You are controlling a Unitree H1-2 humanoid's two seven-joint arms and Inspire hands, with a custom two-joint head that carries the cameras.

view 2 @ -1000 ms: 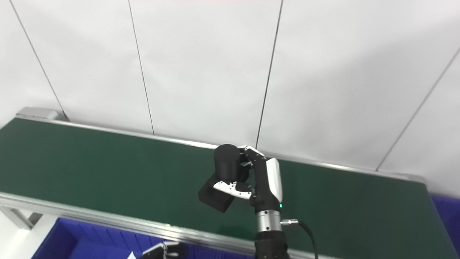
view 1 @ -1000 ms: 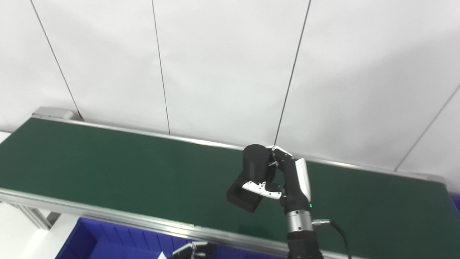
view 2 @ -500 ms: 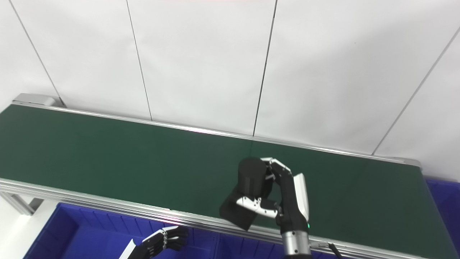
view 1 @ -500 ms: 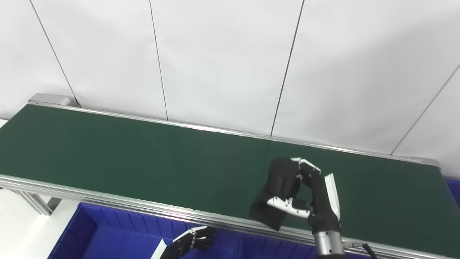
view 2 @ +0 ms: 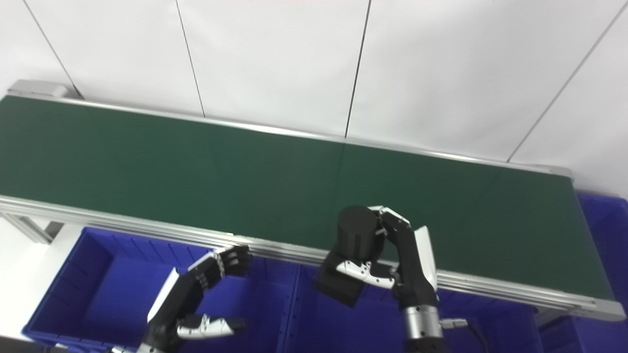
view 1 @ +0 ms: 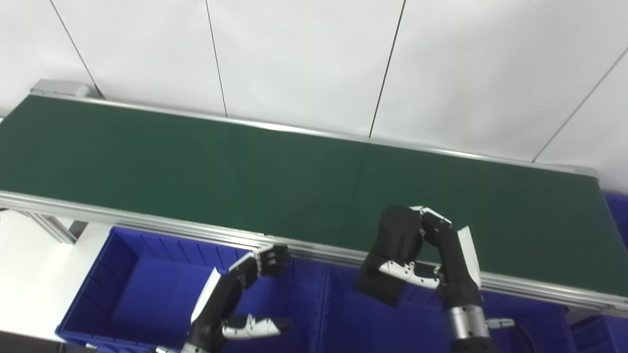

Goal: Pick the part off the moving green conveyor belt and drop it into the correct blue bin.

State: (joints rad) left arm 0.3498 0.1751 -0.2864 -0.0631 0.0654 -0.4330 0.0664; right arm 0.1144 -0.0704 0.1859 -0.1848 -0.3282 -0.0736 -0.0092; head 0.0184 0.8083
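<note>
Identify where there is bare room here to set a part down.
The green belt lies bare from its left end to the right hand. The left blue bin shows a bare floor beside the left hand. The right hand grips the black part.

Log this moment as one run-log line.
right hand: shut on black part | part: off belt, above near rail, over blue bin | left hand: open, idle

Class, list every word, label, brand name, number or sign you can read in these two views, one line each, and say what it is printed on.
None: no readable text shows in either view.
Belt: plain green, no markings.
Part, held in the right robot hand: plain black, no label.
Bins: plain blue, no label visible.
Left robot hand: no lettering visible.
Wall: white panels with seams only.
</note>
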